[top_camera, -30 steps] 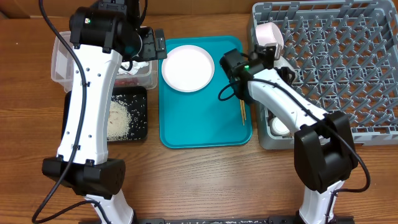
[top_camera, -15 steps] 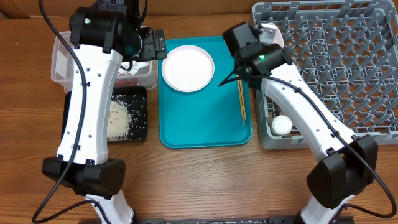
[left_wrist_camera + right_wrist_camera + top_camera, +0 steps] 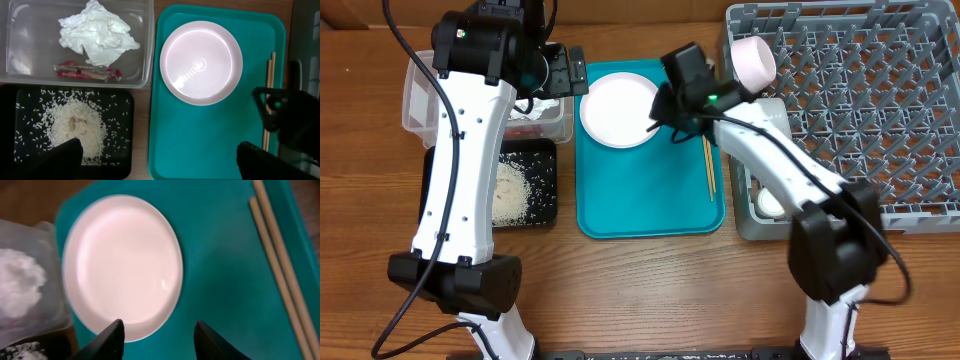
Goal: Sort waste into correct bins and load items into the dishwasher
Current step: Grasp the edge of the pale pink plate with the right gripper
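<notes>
Your white plate (image 3: 622, 110) sits on the teal tray (image 3: 650, 205), w/ chopsticks (image 3: 710, 168) along the tray's right edge. R gripper (image 3: 159, 332) hangs over the plate's rim, fingers spread, nothing btwn them. L gripper (image 3: 160, 160) is spread wide too, empty. Napkin (image 3: 97, 32) & wrapper (image 3: 87, 72) lie in the clear tub (image 3: 20, 30).

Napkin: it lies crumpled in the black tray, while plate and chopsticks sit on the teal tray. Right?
No. The left wrist view shows the napkin in the clear tub, not the black tray; plate and chopsticks do sit on the teal tray.
</notes>
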`<state>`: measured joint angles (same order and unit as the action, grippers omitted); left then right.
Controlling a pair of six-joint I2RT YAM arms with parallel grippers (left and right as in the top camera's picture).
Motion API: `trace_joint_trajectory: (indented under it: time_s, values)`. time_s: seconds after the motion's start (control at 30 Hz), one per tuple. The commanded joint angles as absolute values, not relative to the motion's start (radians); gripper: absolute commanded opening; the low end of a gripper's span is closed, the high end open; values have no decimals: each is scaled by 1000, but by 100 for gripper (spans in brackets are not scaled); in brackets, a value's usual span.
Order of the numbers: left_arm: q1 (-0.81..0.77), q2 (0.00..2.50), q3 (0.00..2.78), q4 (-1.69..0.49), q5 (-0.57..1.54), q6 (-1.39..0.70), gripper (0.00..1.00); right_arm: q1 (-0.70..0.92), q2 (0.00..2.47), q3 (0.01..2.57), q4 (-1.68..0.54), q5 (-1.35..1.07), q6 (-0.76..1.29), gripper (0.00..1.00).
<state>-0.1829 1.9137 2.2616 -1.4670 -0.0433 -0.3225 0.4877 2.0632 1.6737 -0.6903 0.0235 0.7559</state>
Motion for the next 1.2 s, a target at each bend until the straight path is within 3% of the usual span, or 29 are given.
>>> trace_joint_trajectory:
  time_s: [0.0, 0.37, 0.7, 0.83, 1.17]
  values:
    - [-182, 1909, 2278, -1465, -59, -329, 100, 496, 2125, 1661, -670, 4, 817, 45]
    - [-182, 1909, 2278, -1465, -59, -330, 100, 507, 2232, 1661, -585, -2, 839, 35]
    - [-182, 1909, 2278, -1466, -59, -329, 100, 509, 2255, 1661, -661, -1, 838, 21]
    - [-182, 1909, 2278, -1466, -59, -330, 100, 504, 2254, 1674, -722, -2, 828, 4]
    - [-182, 1909, 2278, -1466, -59, -329, 100, 459, 2162, 1889, -976, 22, 681, 4]
